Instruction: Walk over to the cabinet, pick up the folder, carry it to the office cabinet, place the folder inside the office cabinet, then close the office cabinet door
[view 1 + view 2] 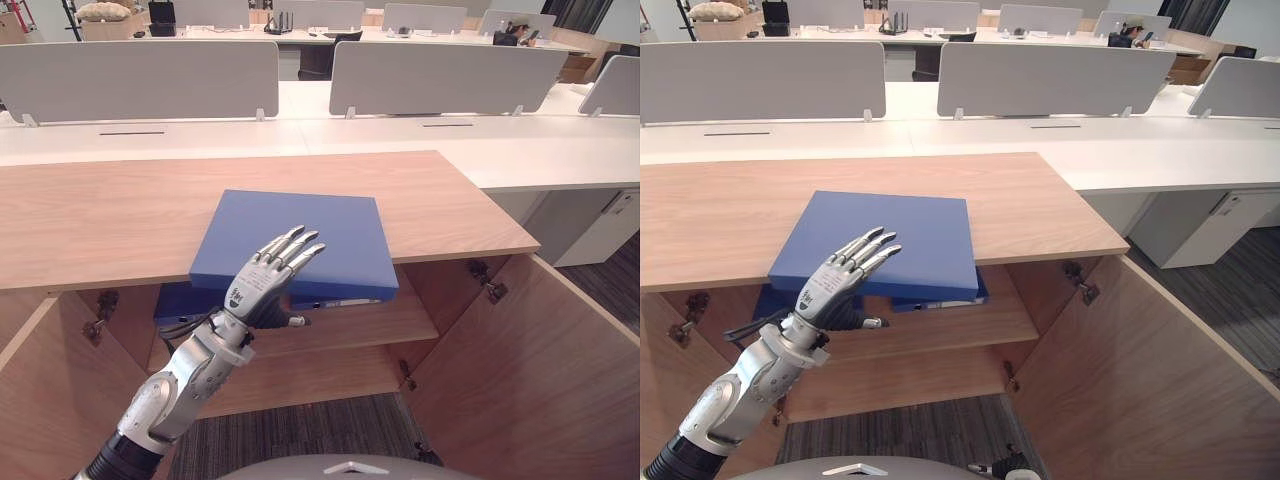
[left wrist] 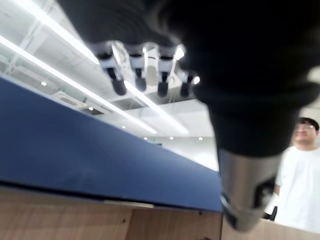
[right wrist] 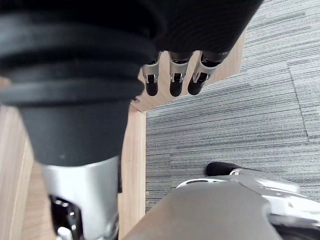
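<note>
A flat blue folder (image 1: 320,225) lies on the wooden cabinet top (image 1: 100,210), with its near edge hanging over the front. My left hand (image 1: 262,282) is at that near edge. Its fingers are straight and reach over the folder's top, and its thumb points out below the edge. In the left wrist view the fingers (image 2: 140,70) hover a little above the blue folder (image 2: 75,145) without closing on it. My right hand (image 3: 172,75) hangs with relaxed fingers over the grey carpet, beside a wooden door edge, and holds nothing.
Both cabinet doors stand open, the right door (image 1: 540,370) swung far out towards me. Another blue binder (image 1: 940,298) rests on the upper shelf inside. White desks with grey dividers (image 1: 440,75) stand behind the cabinet. A person in a white shirt (image 2: 300,185) stands nearby.
</note>
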